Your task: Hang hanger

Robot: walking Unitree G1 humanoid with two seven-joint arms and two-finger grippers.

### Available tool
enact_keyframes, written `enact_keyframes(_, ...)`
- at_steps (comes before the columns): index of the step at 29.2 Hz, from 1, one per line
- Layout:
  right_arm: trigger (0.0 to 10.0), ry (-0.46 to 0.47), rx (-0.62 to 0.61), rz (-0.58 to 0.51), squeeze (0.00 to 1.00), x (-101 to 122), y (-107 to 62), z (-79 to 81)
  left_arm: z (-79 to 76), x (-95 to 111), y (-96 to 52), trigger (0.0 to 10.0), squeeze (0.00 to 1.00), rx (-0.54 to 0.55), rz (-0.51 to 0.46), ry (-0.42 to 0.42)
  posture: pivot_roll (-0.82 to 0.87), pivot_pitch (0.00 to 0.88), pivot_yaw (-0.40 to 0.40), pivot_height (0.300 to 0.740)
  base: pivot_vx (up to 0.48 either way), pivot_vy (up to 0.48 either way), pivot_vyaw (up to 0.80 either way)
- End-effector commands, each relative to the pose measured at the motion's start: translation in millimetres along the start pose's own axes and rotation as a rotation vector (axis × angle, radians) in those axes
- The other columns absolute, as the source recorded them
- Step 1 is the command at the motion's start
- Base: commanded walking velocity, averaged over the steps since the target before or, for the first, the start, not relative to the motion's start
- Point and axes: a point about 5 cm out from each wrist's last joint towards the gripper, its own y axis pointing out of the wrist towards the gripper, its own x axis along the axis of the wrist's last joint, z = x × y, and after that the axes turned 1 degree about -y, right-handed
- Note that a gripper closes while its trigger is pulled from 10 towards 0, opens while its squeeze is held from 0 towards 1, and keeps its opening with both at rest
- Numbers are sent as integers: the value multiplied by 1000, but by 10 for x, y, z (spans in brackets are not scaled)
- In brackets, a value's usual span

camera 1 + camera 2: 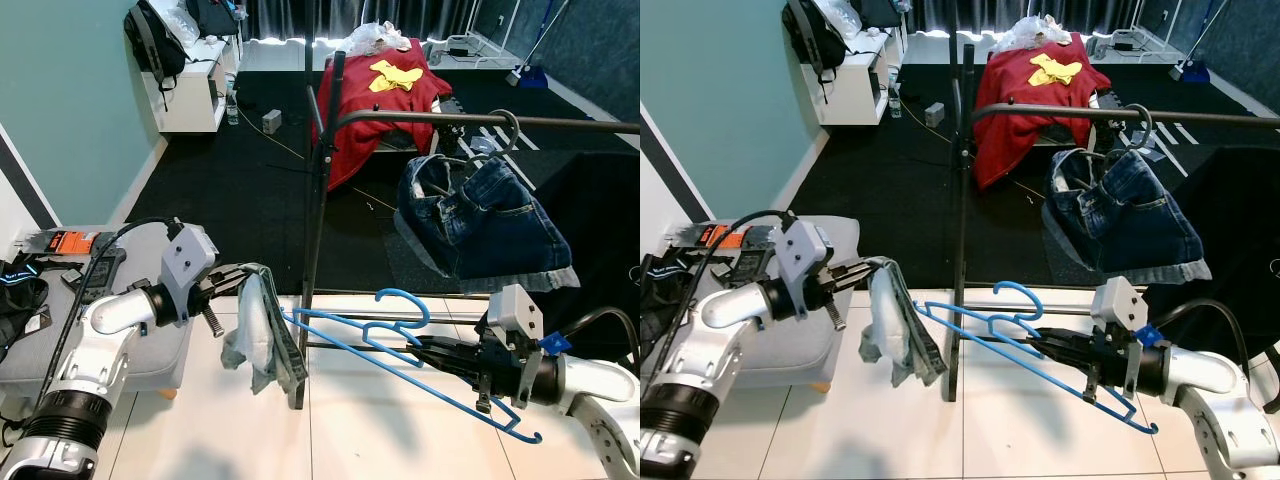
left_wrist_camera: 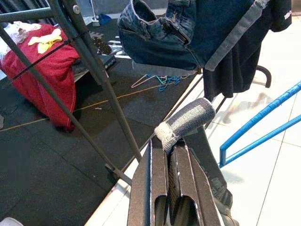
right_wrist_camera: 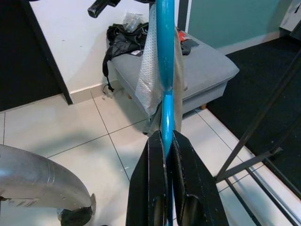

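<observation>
My right gripper (image 1: 428, 349) is shut on the upper bar of a blue plastic hanger (image 1: 390, 330), held low over the white tiles with its hook up. My left gripper (image 1: 232, 280) is shut on the top edge of a pale grey-blue garment (image 1: 262, 335) that hangs limp; the hanger's far end is beside it. In the left wrist view the gripper (image 2: 167, 147) pinches a rolled hem of the garment (image 2: 184, 121). In the right wrist view the gripper (image 3: 165, 140) clamps the hanger (image 3: 164, 56). Behind stands a dark clothes rack with its rail (image 1: 560, 122) high on the right.
Denim shorts (image 1: 480, 215) hang from the rail on a hanger, with a black garment (image 1: 600, 215) beside them. The rack's post (image 1: 315, 230) stands between my arms. A grey padded bench (image 1: 835, 335) lies by my left arm. A red cloth (image 1: 380, 100) lies on the black carpet behind.
</observation>
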Motion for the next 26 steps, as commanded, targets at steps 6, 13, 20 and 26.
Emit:
enact_keyframes(6,10000,9,23,-13,0,-10,58,11,-47,13,46,10000,0,-25,-3,-5,-54,70,18,740,0,0,0)
enact_keyframes(13,10000,20,59,-20,0,-13,116,46,-42,19,47,10000,0,-17,2,0,-50,73,15,740,0,0,0)
enact_keyframes(20,10000,29,80,-15,0,-24,128,74,-25,11,50,10000,0,-1,11,12,-51,73,17,740,0,0,0)
enact_keyframes(26,10000,28,84,-11,0,-28,131,78,-26,15,52,10000,0,-4,9,11,-50,72,16,740,0,0,0)
